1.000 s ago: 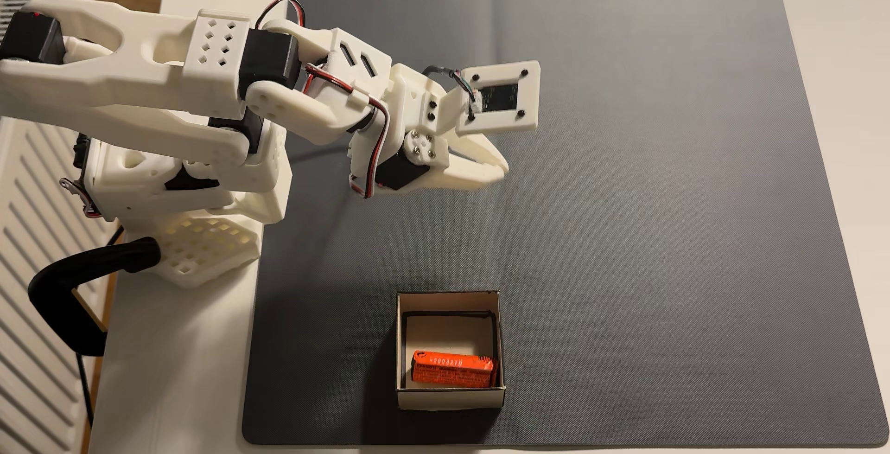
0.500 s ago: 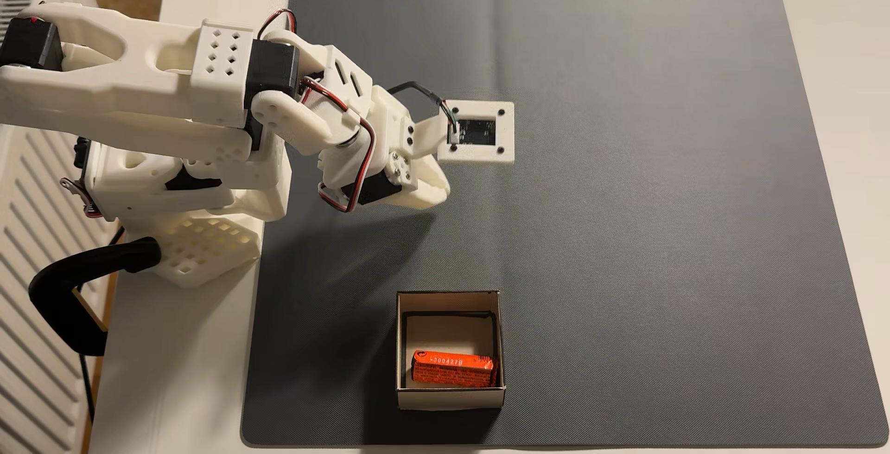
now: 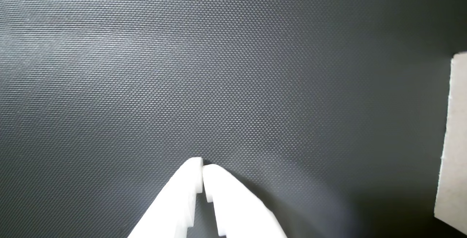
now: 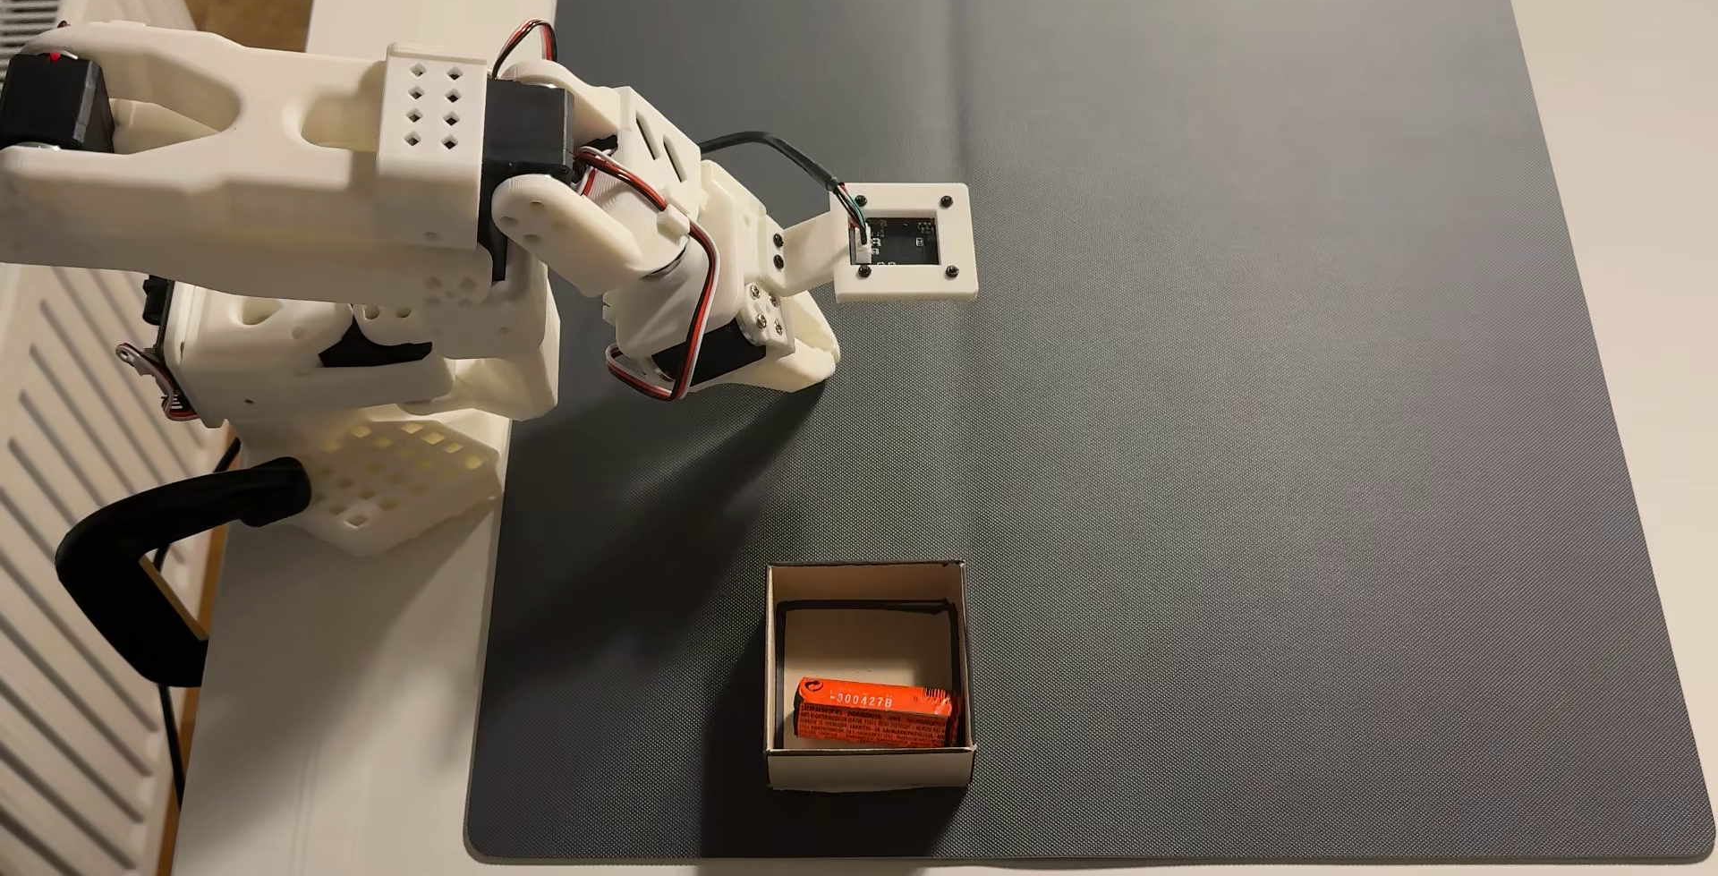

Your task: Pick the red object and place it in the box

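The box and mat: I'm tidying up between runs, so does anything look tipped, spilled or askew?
Nothing stands out. The box stands upright on the mat, with the red object lying flat inside along its near wall. The pincer is shut and empty over bare mat.

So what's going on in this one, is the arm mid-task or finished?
It looks finished. The red object lies inside the box at the near edge of the grey mat. The gripper is shut and empty in the wrist view, hanging over bare mat well away from the box.
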